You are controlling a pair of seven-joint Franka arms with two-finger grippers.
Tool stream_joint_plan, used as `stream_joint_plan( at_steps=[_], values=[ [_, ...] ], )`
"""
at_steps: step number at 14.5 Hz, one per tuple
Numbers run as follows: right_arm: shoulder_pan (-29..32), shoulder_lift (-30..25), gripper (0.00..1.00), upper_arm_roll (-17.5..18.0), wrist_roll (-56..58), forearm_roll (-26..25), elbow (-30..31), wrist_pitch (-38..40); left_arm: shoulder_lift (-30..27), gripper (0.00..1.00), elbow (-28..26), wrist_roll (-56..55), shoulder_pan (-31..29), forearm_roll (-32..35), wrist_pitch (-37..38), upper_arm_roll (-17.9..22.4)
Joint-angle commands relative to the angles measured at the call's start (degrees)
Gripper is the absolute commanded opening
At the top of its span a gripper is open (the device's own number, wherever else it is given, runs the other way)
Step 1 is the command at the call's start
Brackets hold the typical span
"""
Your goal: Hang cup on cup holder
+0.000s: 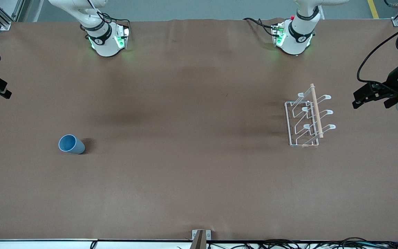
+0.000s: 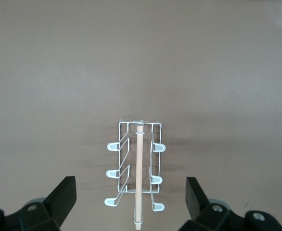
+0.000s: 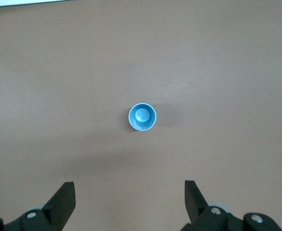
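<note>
At the right arm's end of the brown, cloth-covered counter [image 1: 192,180] the small light-blue plastic cup [image 1: 71,144], smooth, handleless and tapered, is seen standing upright with its rim up, touching nothing. The right end effector [image 3: 129,204] is held high at that end of the counter, its fingers [image 3: 64,199] spread wide and empty, with the cup in its wrist view ahead of the gap rather than between the fingers.

The step in hand is judged to be the reach for the cup, with nothing of the task yet done. For a sound grasp, the spread fingers should be centred over the cup first and lowered straight down. The wall is best pinched a little below the rim, since the taper could let a low grip slide. The squeeze should be kept gentle, as thin plastic is likely to flex. The mouth should be left unblocked, so that a prong can enter it once the cup is inverted.

Toward the left arm's end stands the small white wire cup holder [image 1: 306,119], with loop-tipped prongs and a light wooden rod [image 1: 316,110] along its top, well apart from the cup. The left end effector [image 2: 131,202] waits beside the holder, also spread wide and empty.
</note>
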State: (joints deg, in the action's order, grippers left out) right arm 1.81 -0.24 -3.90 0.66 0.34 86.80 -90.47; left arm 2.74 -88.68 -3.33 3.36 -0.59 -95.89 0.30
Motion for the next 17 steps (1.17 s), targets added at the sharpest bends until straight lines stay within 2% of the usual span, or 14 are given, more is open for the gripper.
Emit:
stream_joint_plan(
  at_steps=[1, 7, 11, 13, 15, 17],
  values=[
    [0.38, -0.73, 1.0, 0.47, 0.22, -0.08, 0.83, -0.06, 0.51, 1.0, 0.79, 1.22, -0.02, 3.12, -0.52, -0.21],
    [0.38, -0.73, 1.0, 0.47, 0.31, -0.08, 1.09, 1.6, 0.96, 1.0, 1.05, 0.43, 0.51, 0.95, -0.61, -0.39],
    [0.74, -0.38, 1.0, 0.38, 1.01, -1.13, 5.56, 0.48, 0.52, 1.0, 1.58, 1.22, 0.34, -0.72, -0.26, -0.3],
    [1.17, 1.1, 1.0, 0.12, 2.93, -1.4, 9.86, -3.81, 0.08, 1.0, 0.7, 1.31, 0.25, -0.72, -0.08, -0.39],
    [1.44, 1.64, 1.0, 0.03, 4.16, -1.4, 17.14, -12.32, -0.45, 1.0, 0.35, 1.4, 0.16, -0.72, 0.0, -0.48],
    [2.31, 3.82, 1.0, 0.03, 8.55, -1.4, 21.64, -19.71, -1.24, 1.0, -0.35, 4.11, 0.16, -0.72, 1.66, -0.48]
  ],
)
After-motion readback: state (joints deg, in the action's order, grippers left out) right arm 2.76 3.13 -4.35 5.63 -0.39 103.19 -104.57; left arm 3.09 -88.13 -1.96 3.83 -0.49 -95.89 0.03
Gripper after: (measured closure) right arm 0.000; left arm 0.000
